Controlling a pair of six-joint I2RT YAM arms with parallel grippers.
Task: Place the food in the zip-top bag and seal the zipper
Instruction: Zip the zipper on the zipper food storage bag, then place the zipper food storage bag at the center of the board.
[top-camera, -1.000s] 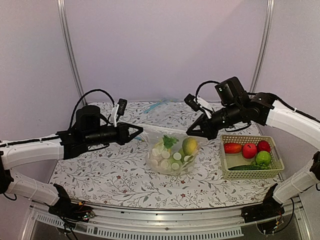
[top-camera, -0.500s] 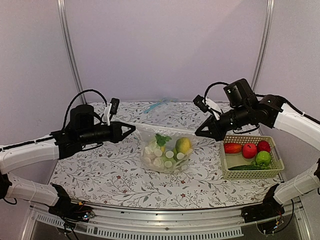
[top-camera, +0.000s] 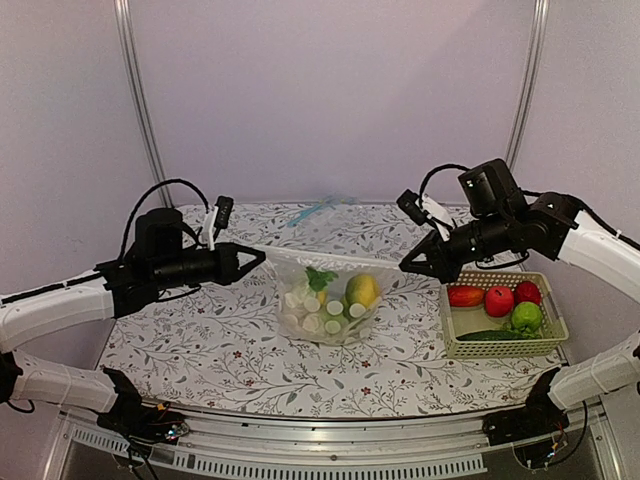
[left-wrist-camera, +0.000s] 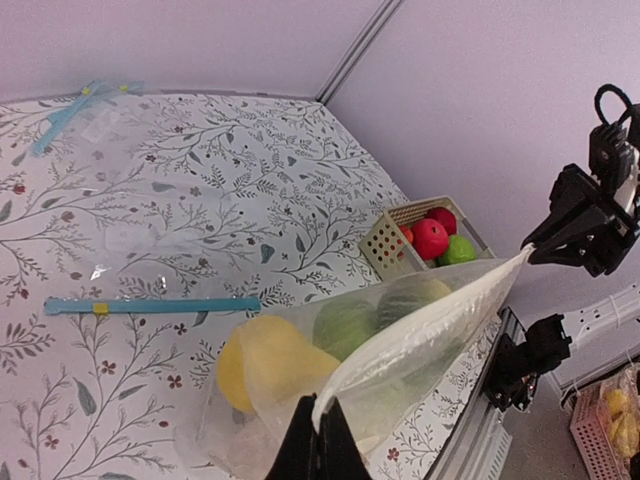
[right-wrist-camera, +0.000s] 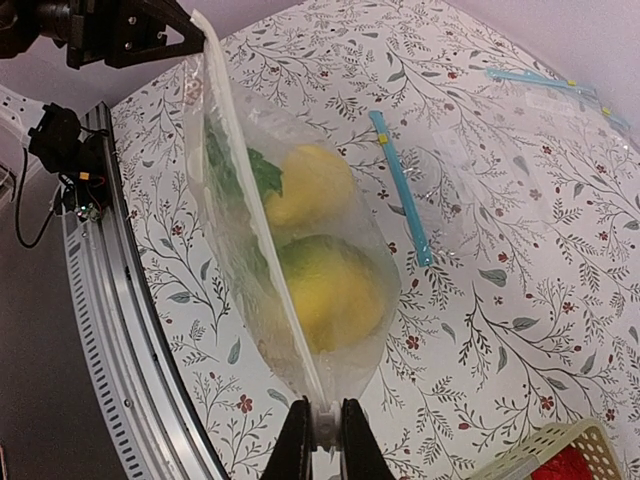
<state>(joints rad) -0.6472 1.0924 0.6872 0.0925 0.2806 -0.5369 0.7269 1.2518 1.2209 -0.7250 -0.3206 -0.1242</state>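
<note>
Claws: left claw (top-camera: 262, 256) clamped on one corner of the zip-top bag (top-camera: 322, 310) mouth, right claw (top-camera: 405, 266) clamped on the opposite corner. Both have drawn apart in the last second, so the zipper (top-camera: 330, 258) is now stretched straight between them. Food (top-camera: 361, 290) sits inside the bag, mid-tabletop (top-camera: 200, 350). Judgement: loading done, mouth aligned for sealing, closure not confirmed.
</note>
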